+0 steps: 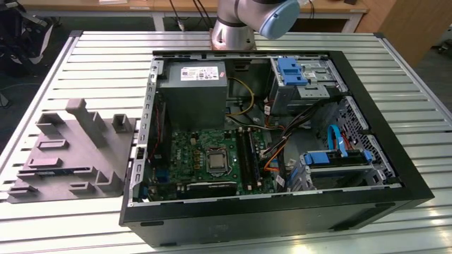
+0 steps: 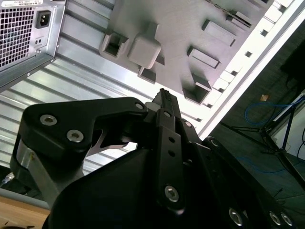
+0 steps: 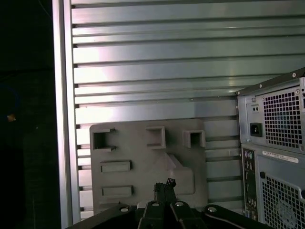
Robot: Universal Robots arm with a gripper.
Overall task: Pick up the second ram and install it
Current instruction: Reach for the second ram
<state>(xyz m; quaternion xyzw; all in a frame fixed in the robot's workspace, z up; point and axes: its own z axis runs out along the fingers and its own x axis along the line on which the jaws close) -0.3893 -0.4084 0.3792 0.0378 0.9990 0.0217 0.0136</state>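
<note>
Open computer case (image 1: 268,219), nearest, on slatted table (image 1: 106,53); motherboard (image 1: 205,159) inside, power supply (image 1: 192,95) farther back. Grey fixture tray (image 1: 63,193) just beside case, on the exterior view's left. A slim bluish stick, apparently the second ram (image 1: 67,170), lies flat in a tray slot. Gripper (image 3: 166,183) (image 2: 162,95), seen in both wrist views, hangs over tray with fingers pressed together, holding nothing. Arm base (image 1: 233,32) farthest.

This looks like a robotics lab or workshop. A slotted aluminium surface (image 1: 84,58) carries an opened desktop computer case (image 1: 282,222) and a grey moulded fixture plate (image 1: 63,159), with a robot arm (image 1: 236,24) mounted at its far edge. Wooden benches (image 1: 332,8) stand behind, and loose cables (image 2: 267,114) lie on the dark floor.
</note>
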